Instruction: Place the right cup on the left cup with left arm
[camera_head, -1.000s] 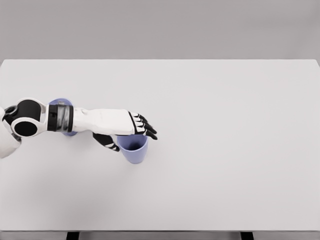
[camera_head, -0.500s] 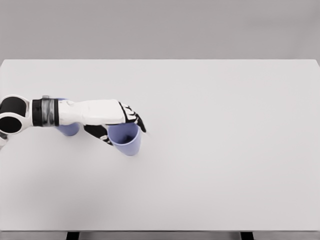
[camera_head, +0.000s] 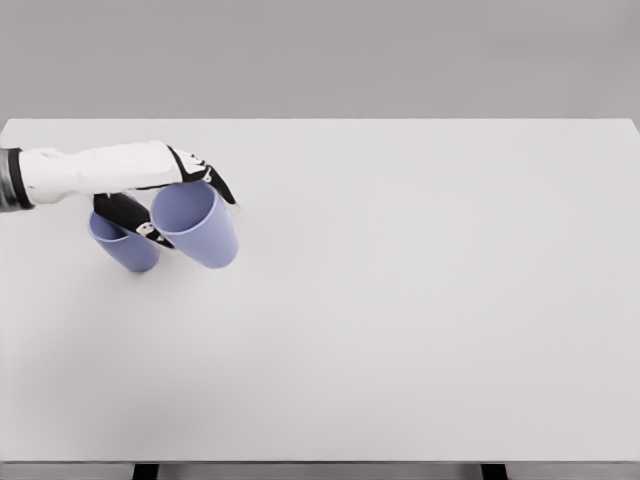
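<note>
Near the left edge of the tabletop (camera_head: 400, 300), toward the far side, a lilac cup (camera_head: 197, 224) is gripped by the left hand (camera_head: 160, 190), whose arm enters from the left edge of the view. The black fingers (camera_head: 215, 182) are wrapped over the far side of the rim and the thumb (camera_head: 130, 215) is pressed against the near-left side, so the cup is clasped between them. The cup is tilted, its open mouth turned up and toward the left, and it appears to be raised off the surface. A second cup (camera_head: 125, 246) of the same colour is seen just beside it on the left, partly hidden under the hand; whether the two cups touch cannot be told. The right hand is not seen.
</note>
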